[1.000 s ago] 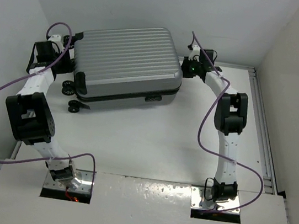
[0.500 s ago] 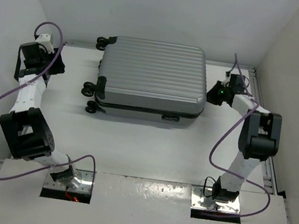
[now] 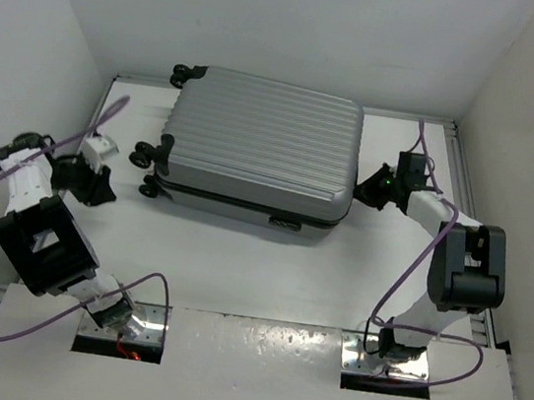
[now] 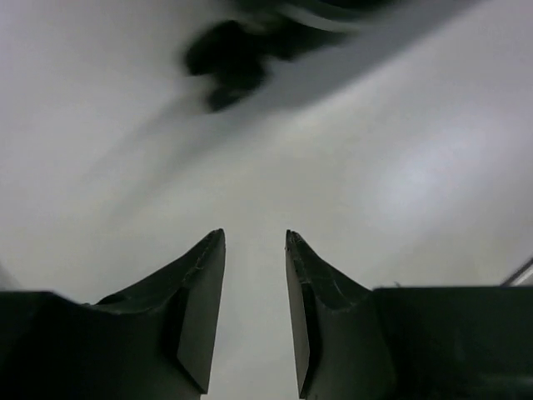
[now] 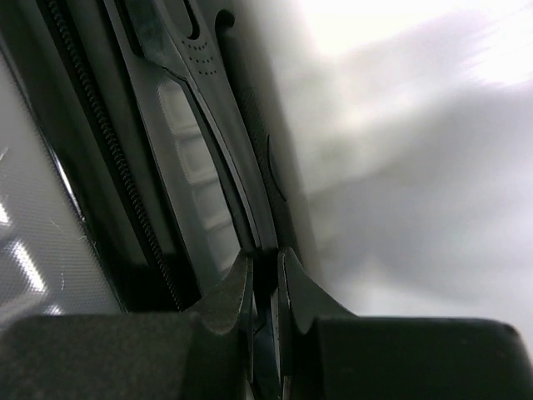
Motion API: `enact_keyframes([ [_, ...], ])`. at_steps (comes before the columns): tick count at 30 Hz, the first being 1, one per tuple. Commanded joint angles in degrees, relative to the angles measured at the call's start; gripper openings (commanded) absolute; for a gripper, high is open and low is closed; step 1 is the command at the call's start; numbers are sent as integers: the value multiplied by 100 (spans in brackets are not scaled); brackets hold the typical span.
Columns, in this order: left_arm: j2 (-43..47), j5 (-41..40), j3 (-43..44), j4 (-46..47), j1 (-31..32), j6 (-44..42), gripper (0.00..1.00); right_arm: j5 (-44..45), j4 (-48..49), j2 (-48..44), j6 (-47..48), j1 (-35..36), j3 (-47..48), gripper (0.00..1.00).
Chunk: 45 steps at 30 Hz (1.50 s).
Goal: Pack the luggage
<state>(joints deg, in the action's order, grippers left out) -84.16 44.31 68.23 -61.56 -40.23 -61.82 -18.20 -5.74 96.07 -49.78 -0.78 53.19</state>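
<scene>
Over on the left, the left pincer hangs low above the white table. Its jaws are partly apart with nothing between them (the wrist view shows only bare surface in the gap). The luggage lies closed and flat at the far middle of the table, its wheels toward the left. At its right end, the right pincer is pinched nearly closed on the thin carry handle.
</scene>
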Motion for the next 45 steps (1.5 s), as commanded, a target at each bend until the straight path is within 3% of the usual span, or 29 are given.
enact_keyframes([
  [1,513,438,-809,-1245,-55,-3232,40,-896,-279,174,-1086,622,50,0],
  [4,1006,744,-1364,-376,-55,-3090,44,-940,-296,341,-1121,666,305,0],
  [6,1007,1061,-1522,-112,15,-3204,45,-949,-366,491,-1113,658,481,0],
  [11,1068,1887,-1952,1610,-222,-2625,46,-923,-516,571,-1007,640,772,0],
  [17,1990,1625,-2998,3715,-275,-2318,47,-844,-569,526,-1095,316,631,0],
  [20,2343,1404,-3359,4685,-275,-1643,47,-729,-613,561,-1130,-201,614,0],
  [23,2291,1343,-3290,4688,-222,-1404,47,-650,-630,562,-1087,-554,596,0],
  [26,2238,1457,-3062,4942,-48,-510,47,-615,-683,518,-1008,-817,518,0],
  [27,2237,1666,-2974,5021,84,24,46,-641,-666,466,-1007,-845,482,0],
  [30,2097,1879,-2623,4857,540,582,39,-773,-683,430,-920,-924,456,0],
  [41,1403,1467,-1831,4802,2150,1093,36,-1046,-516,553,-920,-881,763,0],
  [45,1078,1186,-1778,5398,2502,1637,36,-1098,-542,658,-885,-881,973,0],
])
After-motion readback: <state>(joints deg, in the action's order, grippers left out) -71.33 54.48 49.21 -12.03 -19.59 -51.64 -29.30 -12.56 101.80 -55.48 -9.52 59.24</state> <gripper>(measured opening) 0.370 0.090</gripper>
